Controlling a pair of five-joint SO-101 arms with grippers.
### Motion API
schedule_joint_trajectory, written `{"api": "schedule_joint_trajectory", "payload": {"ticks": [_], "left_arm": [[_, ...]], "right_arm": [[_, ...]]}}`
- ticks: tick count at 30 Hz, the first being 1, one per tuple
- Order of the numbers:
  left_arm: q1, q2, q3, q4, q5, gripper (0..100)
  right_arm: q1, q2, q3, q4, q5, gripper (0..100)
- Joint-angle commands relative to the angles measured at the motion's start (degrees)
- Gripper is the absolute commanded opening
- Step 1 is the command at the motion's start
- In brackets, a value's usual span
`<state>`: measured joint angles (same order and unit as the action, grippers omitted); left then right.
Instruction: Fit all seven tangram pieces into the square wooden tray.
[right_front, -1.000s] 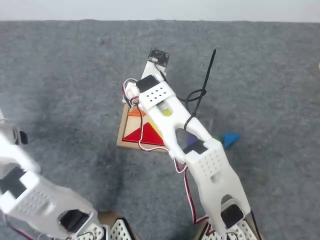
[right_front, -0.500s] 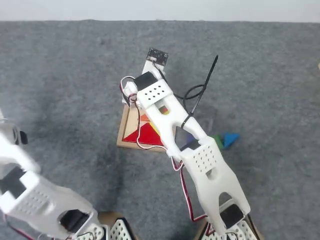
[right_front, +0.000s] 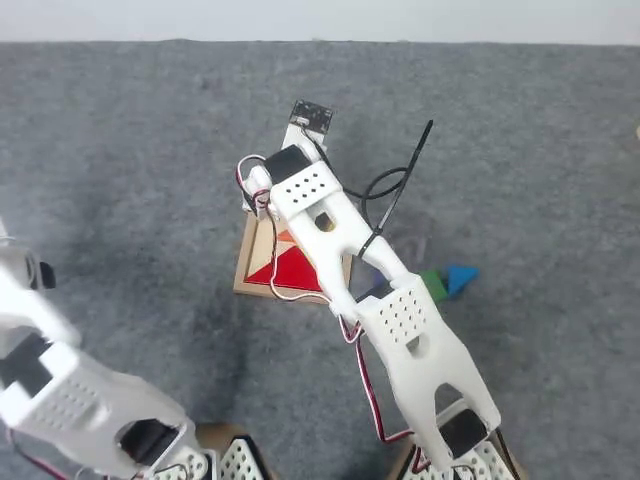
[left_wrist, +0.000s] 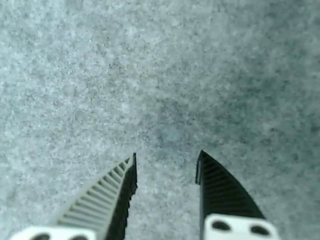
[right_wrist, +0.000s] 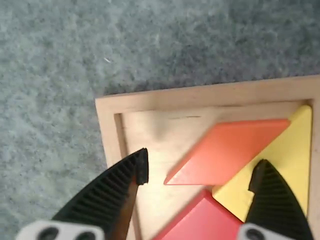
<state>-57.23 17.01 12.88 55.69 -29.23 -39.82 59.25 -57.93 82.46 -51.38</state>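
The right claw (right_wrist: 200, 170) is spread wide over the orange parallelogram (right_wrist: 227, 150) in the wooden tray (right_wrist: 106, 135), and the left claw (left_wrist: 166, 161) is parted above the grey desk (left_wrist: 150, 75).

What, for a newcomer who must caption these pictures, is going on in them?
Two white robot arms stand at a grey carpet. One picture looks down from above; the other two come from cameras on the wrists. The right arm stretches over a square wooden tray; the right end effector is open above an orange piece, a yellow piece and a red piece lying inside. A blue piece and a green piece lie beside the tray. The left end effector is open over bare carpet. Neither holds anything.
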Motion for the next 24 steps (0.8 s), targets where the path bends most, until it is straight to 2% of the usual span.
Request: {"api": "schedule_joint_trajectory", "payload": {"ticks": [1,8,15,24], "left_arm": [[0.18,-0.88,-0.22,-0.53,-0.09,19],[0.18,-0.88,-0.22,-0.53,-0.09,19],[0.18,-0.88,-0.22,-0.44,-0.09,19],[-0.53,-0.97,-0.22,-0.44,-0.09,19]], "right_arm": [[0.31,1.71,-3.52,-1.36,3.08,30.9],[-1.36,2.68,-10.2,1.19,3.6,25.7],[-2.59,7.96,-10.64,2.24,6.24,25.6],[-1.89,9.27,-14.24,5.76,4.84,25.2]]}}
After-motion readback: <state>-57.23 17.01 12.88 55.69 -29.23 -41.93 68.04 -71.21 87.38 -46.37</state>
